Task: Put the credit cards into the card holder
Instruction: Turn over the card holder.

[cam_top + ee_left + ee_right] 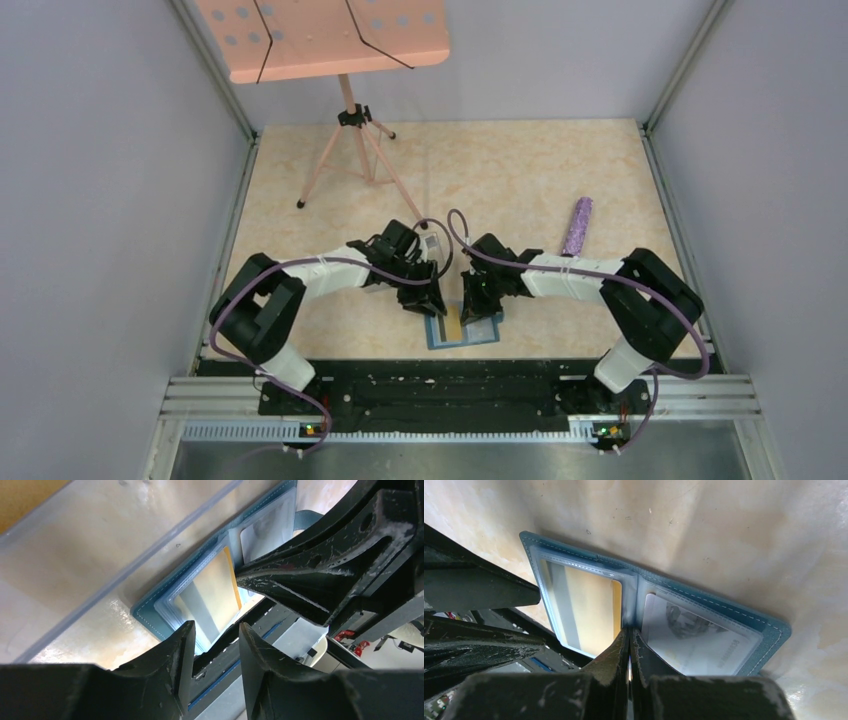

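The teal card holder [480,333] lies open near the table's front edge, between both grippers. A yellow-gold credit card [584,607] sits inside its left clear sleeve, and a pale grey credit card [696,632] sits in the right sleeve. My right gripper [630,631] is shut, its tips resting on the holder's middle fold [630,602] with nothing visibly pinched. My left gripper [216,641] hovers open over the holder's back left part, with nothing between its fingers. The yellow card [215,592] also shows in the left wrist view, with the right gripper's black fingers [300,575] just beside it.
A clear plastic box wall [125,562] runs just behind the holder. A purple roll [578,226] lies at the back right. A pink tripod stand [350,150] carrying a peach perforated board [320,35] stands at the back left. The black base rail [450,385] borders the near edge.
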Robot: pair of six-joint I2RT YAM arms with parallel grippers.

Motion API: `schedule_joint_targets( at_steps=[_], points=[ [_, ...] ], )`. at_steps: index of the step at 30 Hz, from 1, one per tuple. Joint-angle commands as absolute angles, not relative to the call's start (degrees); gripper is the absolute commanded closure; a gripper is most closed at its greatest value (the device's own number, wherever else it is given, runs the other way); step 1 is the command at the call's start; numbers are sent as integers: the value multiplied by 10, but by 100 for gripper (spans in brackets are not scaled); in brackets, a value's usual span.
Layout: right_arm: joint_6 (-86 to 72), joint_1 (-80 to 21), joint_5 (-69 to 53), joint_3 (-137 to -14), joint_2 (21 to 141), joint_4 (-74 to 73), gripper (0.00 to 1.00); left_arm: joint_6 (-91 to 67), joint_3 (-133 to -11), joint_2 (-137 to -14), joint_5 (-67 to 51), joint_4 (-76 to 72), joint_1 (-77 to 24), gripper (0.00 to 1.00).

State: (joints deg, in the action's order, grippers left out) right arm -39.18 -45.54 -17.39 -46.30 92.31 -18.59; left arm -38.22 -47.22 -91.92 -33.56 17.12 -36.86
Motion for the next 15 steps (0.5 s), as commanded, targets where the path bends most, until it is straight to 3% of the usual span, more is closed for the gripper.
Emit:
schedule_joint_targets(
  at_steps=[1, 9, 15],
  points=[
    [-384, -468, -158, -480, 936, -181, 100, -352, -496, -940, -298, 223, -376, 56],
    [-410, -468, -150, -461, 936, -175, 100, -320, -524, -937, -229, 288, -409, 55],
    [-440, -468, -168, -414, 919, -135, 100, -328, -512, -940, -249, 261, -415, 54]
  ],
)
